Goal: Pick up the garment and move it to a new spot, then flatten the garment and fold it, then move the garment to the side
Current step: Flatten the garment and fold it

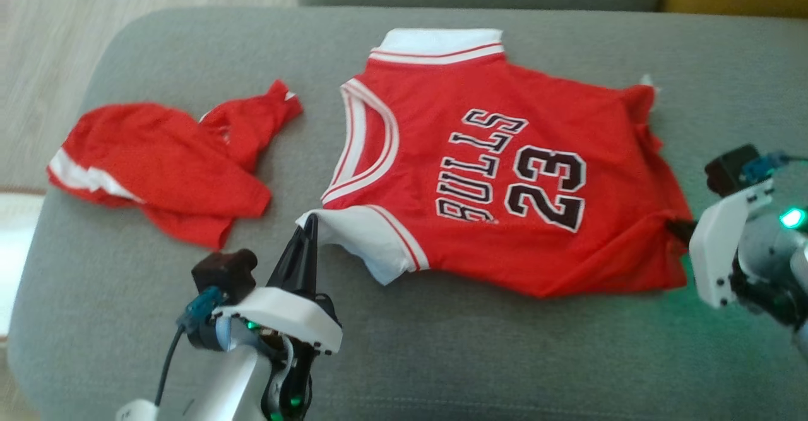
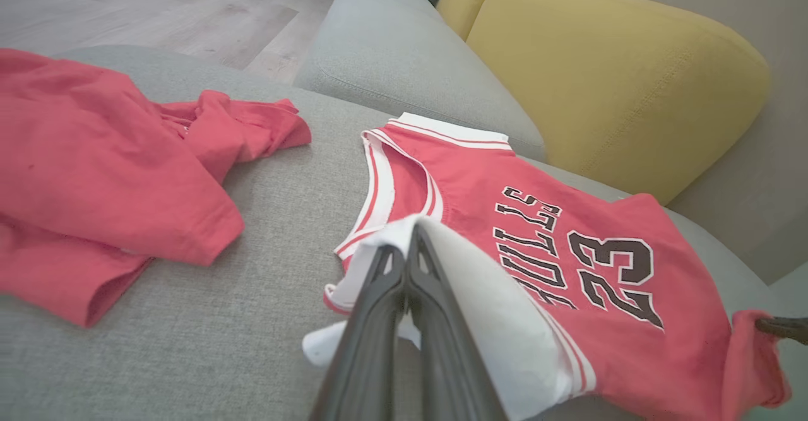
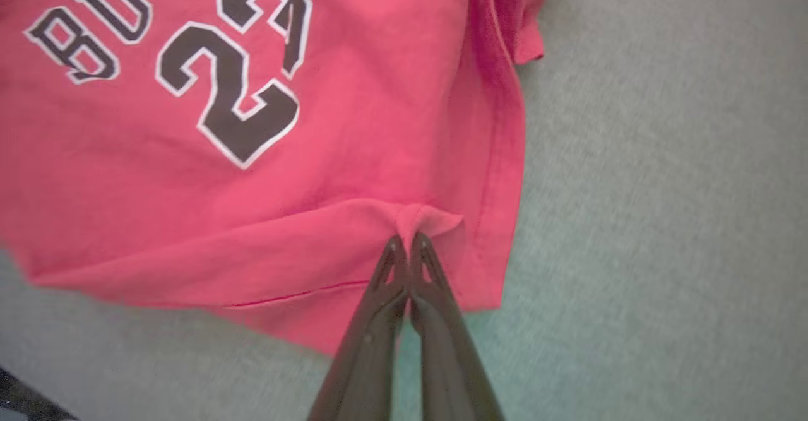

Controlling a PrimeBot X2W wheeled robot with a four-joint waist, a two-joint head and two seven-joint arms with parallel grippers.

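Head view: a red Bulls 23 jersey (image 1: 442, 93) lies lettering-up on a grey sofa cushion (image 1: 442, 358), stretched between the two pincers. The left pincer (image 1: 310, 224) is pressed together on the corner of the jersey's white shoulder panel (image 1: 372, 244). The right pincer (image 1: 679, 227) grips the opposite end at the hem, though its tips are hard to make out here. A crumpled red garment (image 1: 158, 162) sits to the left of the left pincer, apart from it.

Left wrist view: the left pincer (image 2: 409, 239) pinches the white panel, which drapes over its right finger. The jersey spreads ahead and to the right. A yellow cushion (image 2: 606, 80) stands well beyond.

Right wrist view: the right pincer (image 3: 408, 239) is clamped on a small raised fold of red cloth just inside the hem (image 3: 505, 156). The numbers lie ahead to the left.

Progress, as a judgement: the jersey seems already placed and mostly flattened, with wrinkles along the near edge. Folding and moving it aside remain.
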